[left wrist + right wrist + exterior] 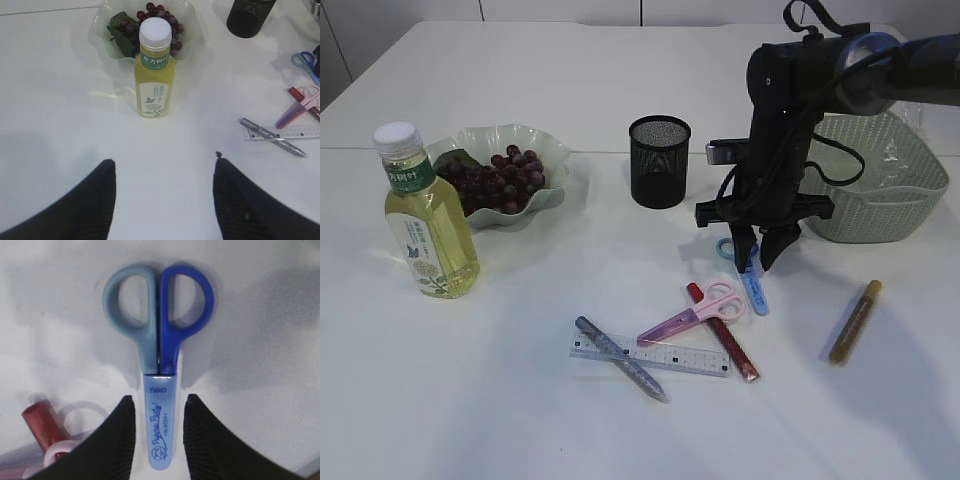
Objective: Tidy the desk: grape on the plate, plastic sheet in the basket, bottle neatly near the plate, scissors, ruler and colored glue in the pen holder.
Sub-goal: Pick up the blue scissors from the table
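Right tool [757,250]: over blue scissors [159,365], jaws apart, straddling sheathed blade; contact not clear. Scissors flat on table [520,400], handles toward pen holder [659,161]; straddle suits pinch across narrow sheath.
Left tool [162,190]: jaws wide apart, empty, high over table, facing bottle [155,70].
Bottle: upright just before plate [100,35]; grapes [167,22] already on plate.
Pink scissors [695,312], ruler [650,354], glue pens near, loose on table.
Basket [880,190]: right rear.

You have a matt white worktop [520,420], a black metal-mesh pen holder [659,160], glossy plastic blue scissors [159,340] and a woven-look plastic basket [880,200].
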{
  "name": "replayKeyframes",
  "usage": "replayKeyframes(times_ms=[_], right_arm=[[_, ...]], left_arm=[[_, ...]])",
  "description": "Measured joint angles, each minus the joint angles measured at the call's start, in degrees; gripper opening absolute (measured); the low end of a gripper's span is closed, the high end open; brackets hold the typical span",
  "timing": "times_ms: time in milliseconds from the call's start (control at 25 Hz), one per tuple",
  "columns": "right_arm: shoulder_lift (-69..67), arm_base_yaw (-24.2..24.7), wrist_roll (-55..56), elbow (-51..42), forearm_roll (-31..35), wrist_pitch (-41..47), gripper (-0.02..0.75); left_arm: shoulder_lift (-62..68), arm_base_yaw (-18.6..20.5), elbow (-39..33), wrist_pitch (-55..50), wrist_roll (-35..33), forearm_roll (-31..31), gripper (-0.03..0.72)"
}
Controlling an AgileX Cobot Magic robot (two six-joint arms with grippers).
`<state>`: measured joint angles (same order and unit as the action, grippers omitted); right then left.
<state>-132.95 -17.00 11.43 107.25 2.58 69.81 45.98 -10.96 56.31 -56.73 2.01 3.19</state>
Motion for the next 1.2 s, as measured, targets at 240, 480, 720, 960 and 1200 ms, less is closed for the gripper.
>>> replayKeyframes(times_ms=[240,480,720,960,1200], right_arm=[[0.0,0.0,0.1,0.0,0.0,0.0,0.261],[-0.71,0.0,0.1,0.0,0.0,0.0,0.261],[-1.15,0.0,0.1,0.0,0.0,0.0,0.261],[-2.41,0.0,0.1,0.0,0.73,0.0,0.261],[-2.55,0.0,0.1,0.0,0.82,0.0,0.262]], left_arm=[[0.0,0.0,0.0,0.0,0.0,0.0,0.443],[0.0,0.0,0.0,0.0,0.0,0.0,0.442],[0.0,0.0,0.0,0.0,0.0,0.1,0.442],[0.0,0.0,0.0,0.0,0.0,0.19,0.442],[0.0,0.0,0.0,-0.03,0.0,0.19,0.442]])
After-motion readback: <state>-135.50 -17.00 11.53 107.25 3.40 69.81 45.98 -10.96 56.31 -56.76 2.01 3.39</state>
